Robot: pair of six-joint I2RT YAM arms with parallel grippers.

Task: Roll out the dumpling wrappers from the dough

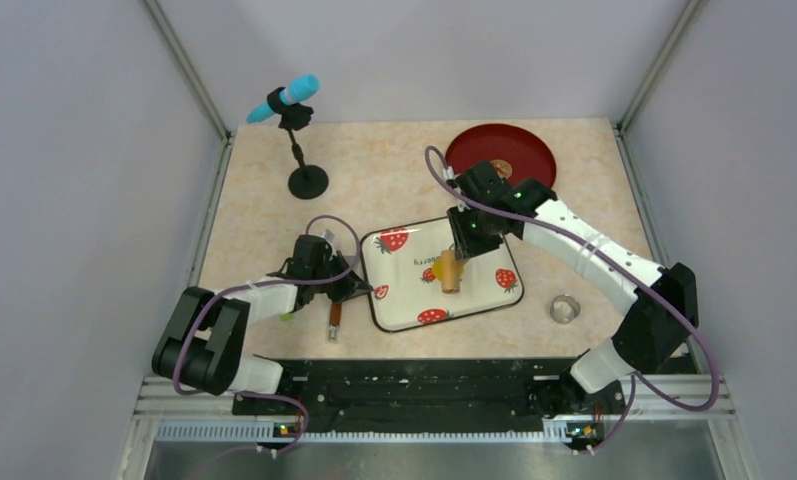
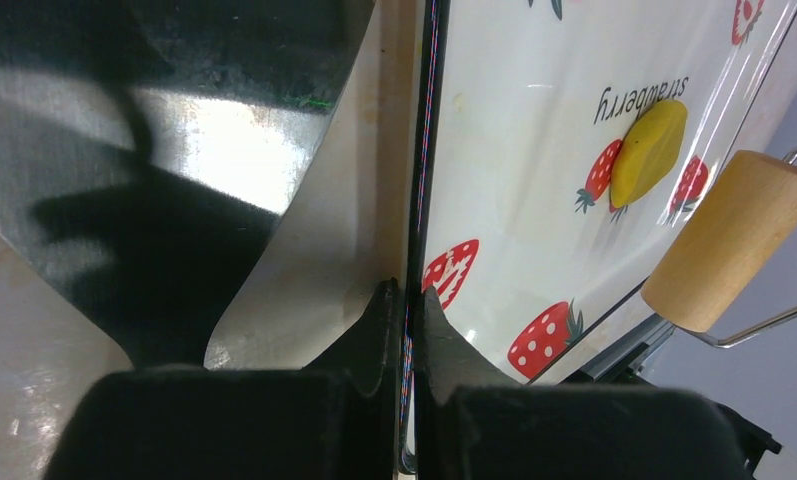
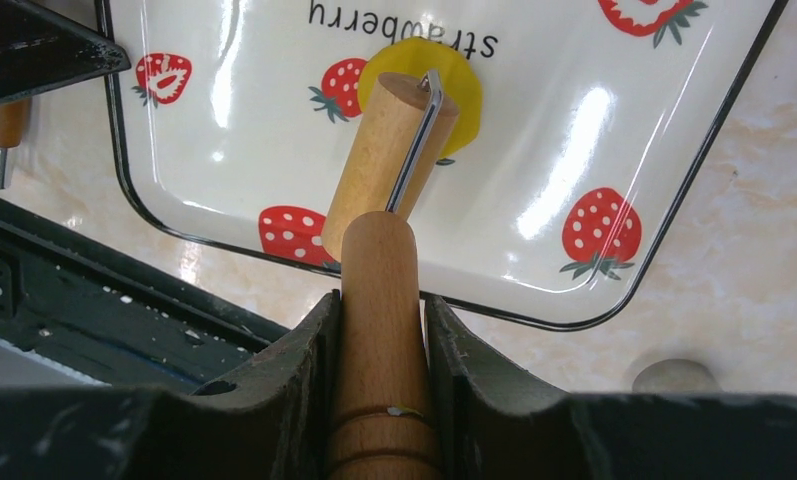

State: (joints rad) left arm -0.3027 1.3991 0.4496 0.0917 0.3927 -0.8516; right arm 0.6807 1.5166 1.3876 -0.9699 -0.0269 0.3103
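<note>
- The left gripper (image 2: 409,295) is clenched on the left rim of the tray (image 2: 514,150).
- The dough (image 2: 649,150) is 1 yellow lump near the tray centre, beside a strawberry print (image 2: 601,172).
- The roller (image 3: 389,160) has its barrel end over the dough; contact cannot be told.
- The right gripper (image 3: 379,310) is grasping the roller handle.
- The metal ring (image 1: 565,308) lies on the table (image 1: 274,200), right of the tray.

Bright yellow dough (image 3: 466,82) — white tray (image 3: 274,130), black-rimmed, with red strawberry prints (image 3: 599,225)

The tray (image 3: 534,120) is glossy with bright glare; the roller (image 3: 384,150) is smooth matt wood on a metal wire frame; the dough (image 2: 650,150) looks matt; the ring (image 1: 564,308) at the tray's four o'clock is metal.
</note>
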